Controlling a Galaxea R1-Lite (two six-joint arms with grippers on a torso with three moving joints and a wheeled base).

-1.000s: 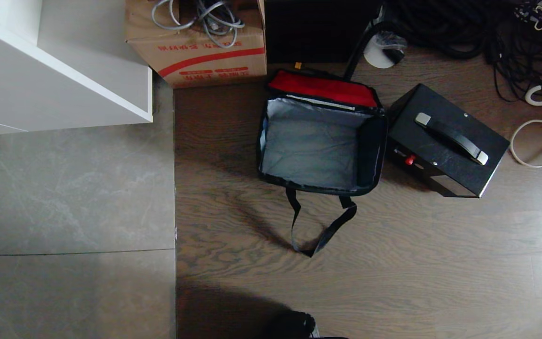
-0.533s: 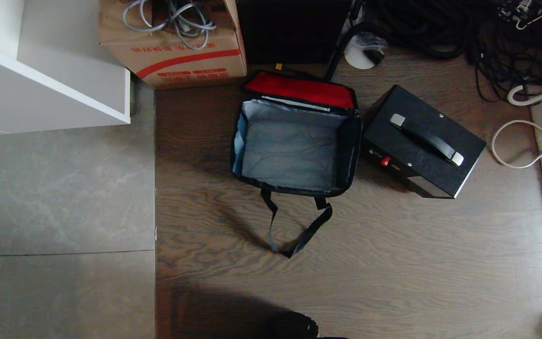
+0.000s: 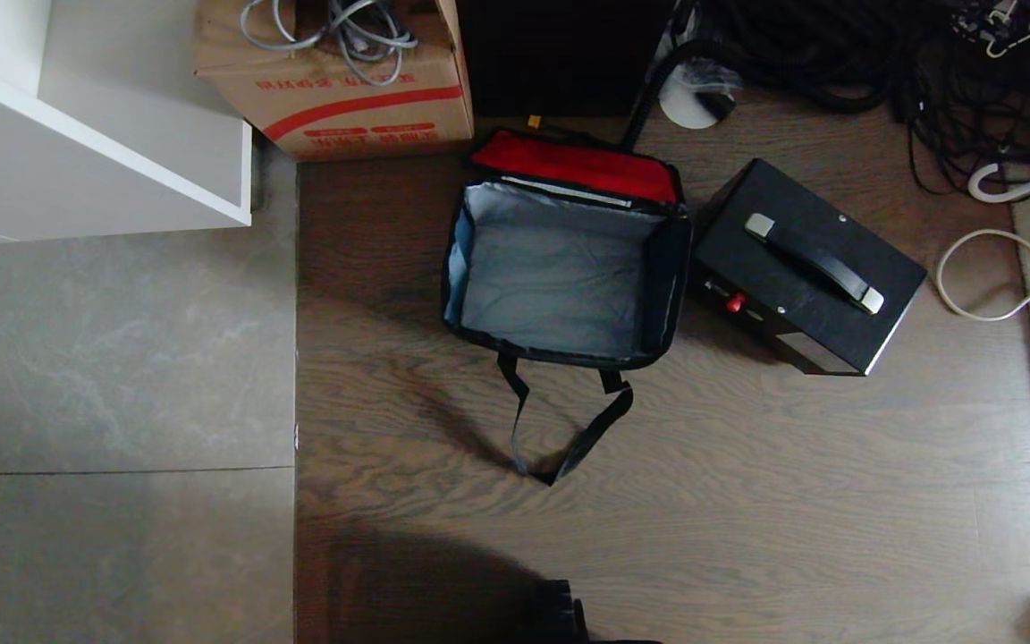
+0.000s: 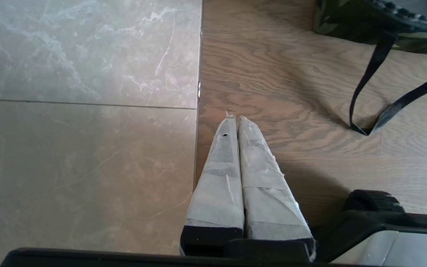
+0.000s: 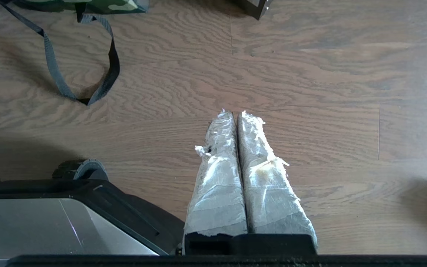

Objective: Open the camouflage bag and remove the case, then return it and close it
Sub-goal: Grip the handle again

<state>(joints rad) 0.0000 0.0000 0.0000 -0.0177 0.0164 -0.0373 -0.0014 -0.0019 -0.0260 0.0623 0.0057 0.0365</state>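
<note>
The camouflage bag (image 3: pixel 564 268) stands open on the wood floor, showing its grey lining and a red strip along the far edge, with nothing inside. Its black strap handle (image 3: pixel 569 429) lies loose on the floor in front. The case (image 3: pixel 806 264), black with a carry handle and a small red tab, rests just right of the bag. Neither arm shows in the head view. My left gripper (image 4: pixel 235 118) is shut and empty over the seam between tile and wood, near the bag's corner (image 4: pixel 332 22). My right gripper (image 5: pixel 235 113) hangs shut and empty over bare wood, right of the strap (image 5: pixel 56 78).
A cardboard box (image 3: pixel 345 98) with cables and a tall black box (image 3: pixel 560 54) stand behind the bag. Tangled black cables (image 3: pixel 971 72) and a white cord (image 3: pixel 980 286) lie at the right. A white cabinet (image 3: pixel 77 152) is at the left, over grey tiles (image 3: pixel 122 358).
The whole head view has shifted a little to the left, so the camera moved. Bag, case and strap keep the same places relative to each other.
</note>
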